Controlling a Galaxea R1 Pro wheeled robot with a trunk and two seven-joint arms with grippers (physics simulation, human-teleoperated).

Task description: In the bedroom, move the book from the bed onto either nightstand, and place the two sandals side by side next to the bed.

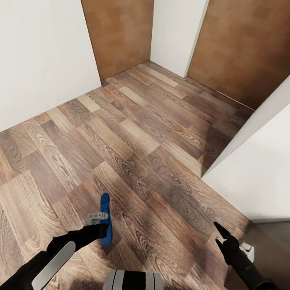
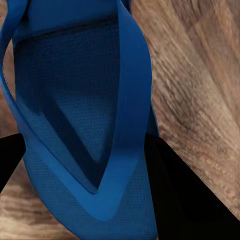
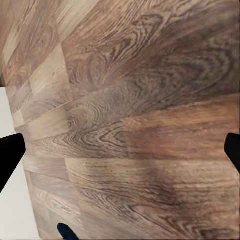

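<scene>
One sandal carried, two brown doors ahead

One blue sandal (image 1: 105, 218) sits at the lower middle of the head view, clamped in the left pincer (image 1: 100, 225) above the wood floor (image 1: 145, 136). The right pincer (image 1: 220, 236), lower right, is spread and holds nothing. Two brown doors (image 1: 117, 27) stand at the top. No writing is legible.

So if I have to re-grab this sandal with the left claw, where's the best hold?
Much as it is held now: the left claw pinches the blue sandal across its narrow width, one finger on each long edge. The sole is flat and slim, so closing across the width from the strap side suits it; the thin straps would likely flex.
</scene>
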